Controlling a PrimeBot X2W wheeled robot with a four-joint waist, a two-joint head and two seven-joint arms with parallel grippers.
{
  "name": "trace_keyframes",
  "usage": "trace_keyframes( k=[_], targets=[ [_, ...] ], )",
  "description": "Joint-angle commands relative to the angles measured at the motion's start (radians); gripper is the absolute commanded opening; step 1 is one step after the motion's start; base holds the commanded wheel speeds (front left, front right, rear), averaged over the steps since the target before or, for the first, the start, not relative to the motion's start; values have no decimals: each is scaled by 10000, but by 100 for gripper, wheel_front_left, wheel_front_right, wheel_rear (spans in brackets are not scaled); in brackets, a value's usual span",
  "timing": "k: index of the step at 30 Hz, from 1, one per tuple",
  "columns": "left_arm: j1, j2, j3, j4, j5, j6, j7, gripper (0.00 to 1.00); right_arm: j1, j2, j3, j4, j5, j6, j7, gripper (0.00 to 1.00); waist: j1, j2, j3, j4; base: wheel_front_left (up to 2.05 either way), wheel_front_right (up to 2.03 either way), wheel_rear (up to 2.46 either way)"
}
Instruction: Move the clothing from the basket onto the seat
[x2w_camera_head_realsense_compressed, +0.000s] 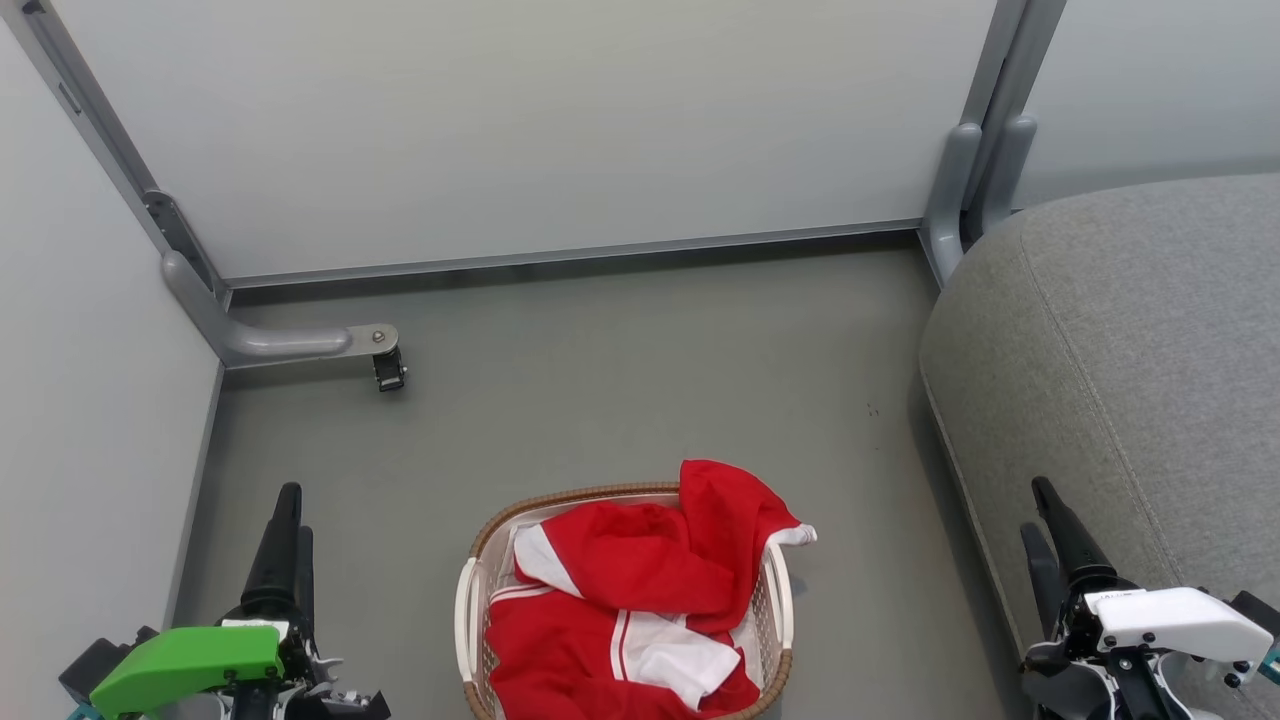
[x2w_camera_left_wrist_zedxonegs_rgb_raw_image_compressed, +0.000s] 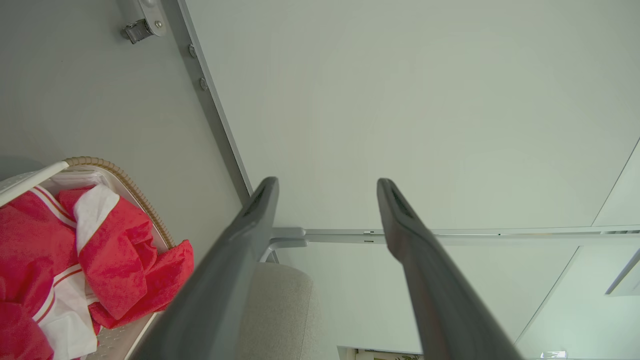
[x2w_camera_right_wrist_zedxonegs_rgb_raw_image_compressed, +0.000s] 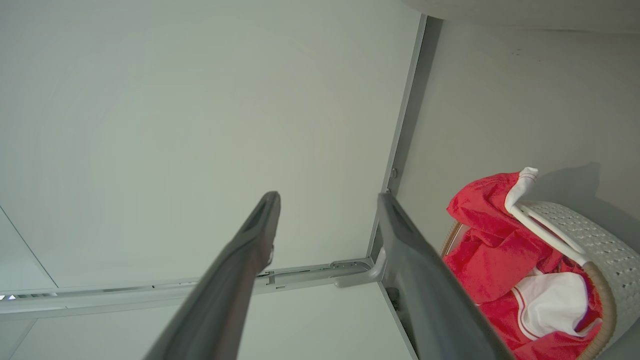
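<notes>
The clothing (x2w_camera_head_realsense_compressed: 620, 570) lies heaped in the basket (x2w_camera_head_realsense_compressed: 560, 497) at 6 o'clock in the head view, and it fills the basket to the brim. It is red cloth crossed by white panels and stripe trim, and we cannot tell where one garment ends and the other begins. We judge it light, limp and a little slick. It will likely sag and trail when lifted, and one piece may drag the other or tip the light basket.

The best hold looks to be the raised fold at the basket's 1 o'clock corner, where the cloth stands proud and spills over the woven rim. A pinch there meets fabric rather than plastic.

The seat (x2w_camera_head_realsense_compressed: 1130, 350) stands at 3 o'clock, near the basket but apart from it. The left gripper (x2w_camera_head_realsense_compressed: 296, 512) hangs at 8 o'clock and the right gripper (x2w_camera_head_realsense_compressed: 1035, 508) at 4 o'clock. Both have their fingers spread and grasp nothing.
</notes>
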Motion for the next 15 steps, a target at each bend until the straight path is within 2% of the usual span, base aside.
trace_keyframes(
  k=[1, 11, 15],
  targets=[
    [-51, 36, -59, -305, 269, -11, -115, 100, -94, -77, -13, -220, -236, 1, -123, 100, 0, -1, 5, 2, 0, 0, 0],
    [-18, 48, -303, -819, 1976, 32, -529, 100, -131, -97, -91, -555, -1804, 1, -538, 100, 0, -1, 34, 17, 0, 0, 0],
    [-13, 52, -426, -1046, 2781, 110, -698, 100, -123, -104, -16, -872, -2894, 2, -707, 100, 0, -1, 49, 24, 0, 0, 0]
  ],
)
